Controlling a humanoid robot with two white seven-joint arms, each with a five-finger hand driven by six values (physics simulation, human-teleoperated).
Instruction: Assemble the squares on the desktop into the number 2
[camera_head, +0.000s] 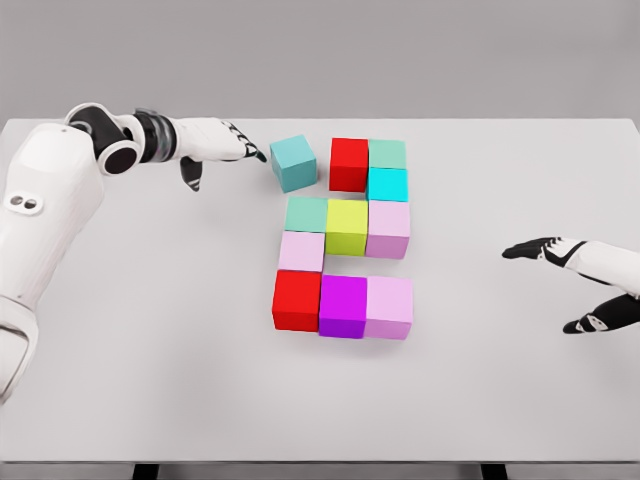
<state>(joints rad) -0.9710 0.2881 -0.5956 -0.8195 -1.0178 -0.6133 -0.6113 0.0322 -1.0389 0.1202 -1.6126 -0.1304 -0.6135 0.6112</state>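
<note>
Coloured cubes stand on the white table (150, 380). A teal cube (293, 162) sits slightly turned at the top left, a small gap from a red cube (349, 163). Beside the red one are a green cube (387, 153) and a cyan cube (387, 184). The middle row holds a green cube (306, 213), a yellow cube (347, 226) and a pink cube (388, 229). A pink cube (301, 250) sits below on the left. The bottom row is red (297, 299), purple (342, 305) and pink (389, 307). My left hand (225, 145) is open, fingertips just left of the teal cube. My right hand (580, 280) hovers open at the right edge.
</note>
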